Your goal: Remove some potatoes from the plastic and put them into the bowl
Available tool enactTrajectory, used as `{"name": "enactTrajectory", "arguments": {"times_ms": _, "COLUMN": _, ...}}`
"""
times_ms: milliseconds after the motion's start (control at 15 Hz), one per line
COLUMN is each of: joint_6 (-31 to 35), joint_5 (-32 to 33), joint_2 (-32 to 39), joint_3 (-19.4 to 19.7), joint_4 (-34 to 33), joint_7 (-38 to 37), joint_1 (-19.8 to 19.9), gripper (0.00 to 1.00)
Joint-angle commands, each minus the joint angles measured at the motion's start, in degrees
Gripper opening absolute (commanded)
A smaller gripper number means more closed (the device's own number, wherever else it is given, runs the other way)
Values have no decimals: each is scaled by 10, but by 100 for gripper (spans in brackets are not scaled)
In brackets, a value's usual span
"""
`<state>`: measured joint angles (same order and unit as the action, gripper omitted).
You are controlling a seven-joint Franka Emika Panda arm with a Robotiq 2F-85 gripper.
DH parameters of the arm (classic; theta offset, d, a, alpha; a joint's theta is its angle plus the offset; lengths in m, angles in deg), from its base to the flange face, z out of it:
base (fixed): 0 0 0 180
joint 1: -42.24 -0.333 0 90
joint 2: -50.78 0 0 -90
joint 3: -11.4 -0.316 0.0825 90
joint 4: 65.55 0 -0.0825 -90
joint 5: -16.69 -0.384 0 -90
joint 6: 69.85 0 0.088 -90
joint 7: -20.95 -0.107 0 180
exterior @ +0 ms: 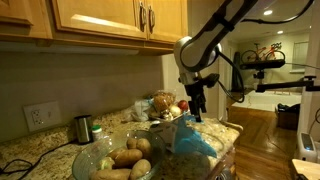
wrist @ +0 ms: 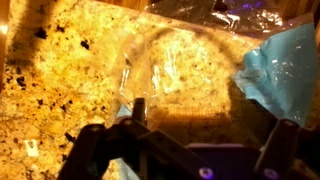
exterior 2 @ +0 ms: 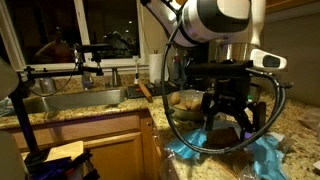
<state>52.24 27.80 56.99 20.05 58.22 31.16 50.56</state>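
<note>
In an exterior view, the gripper hangs above the granite counter with its fingers pointing down and parted wide, nothing between them. The plastic lies at its 6 o'clock, bright blue on top and crinkled; I cannot tell whether the fingertips touch it. The bowl sits at the gripper's 7 o'clock, near the plastic, and several potatoes lie inside it. A small dark metal cup stands at the bowl's 11 o'clock, apart from it, and a produce pile rests against the back wall at the gripper's 9 o'clock. In an exterior view from the opposite side, the gripper is right of centre with its jaws spread and empty. The blue plastic is bunched at its 6 o'clock, and a sink lies well apart at 9 o'clock. From here I cannot make out whether any potatoes are in the plastic. In the wrist view, the gripper enters from 6 o'clock, its dark fingers set far apart and holding nothing. The plastic shows blue at 2 o'clock and clear over the speckled counter at centre. No potato is distinguishable in this view.
</note>
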Motion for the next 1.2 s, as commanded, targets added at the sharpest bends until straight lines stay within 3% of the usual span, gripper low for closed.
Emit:
{"name": "enactTrajectory", "arguments": {"times_ms": 0, "joint_6": 17, "joint_5": -10, "joint_2": 22, "joint_3": -5, "joint_4": -3, "joint_7": 8, "joint_1": 2, "gripper": 100}}
{"name": "enactTrajectory", "arguments": {"times_ms": 800, "joint_6": 186, "joint_5": -4, "joint_2": 79, "joint_3": -22, "joint_4": 16, "joint_7": 49, "joint_1": 0, "gripper": 100}}
{"name": "enactTrajectory", "arguments": {"times_ms": 1133, "joint_6": 211, "joint_5": -27, "joint_2": 111, "joint_3": -45, "joint_4": 11, "joint_7": 62, "joint_1": 1, "gripper": 100}}
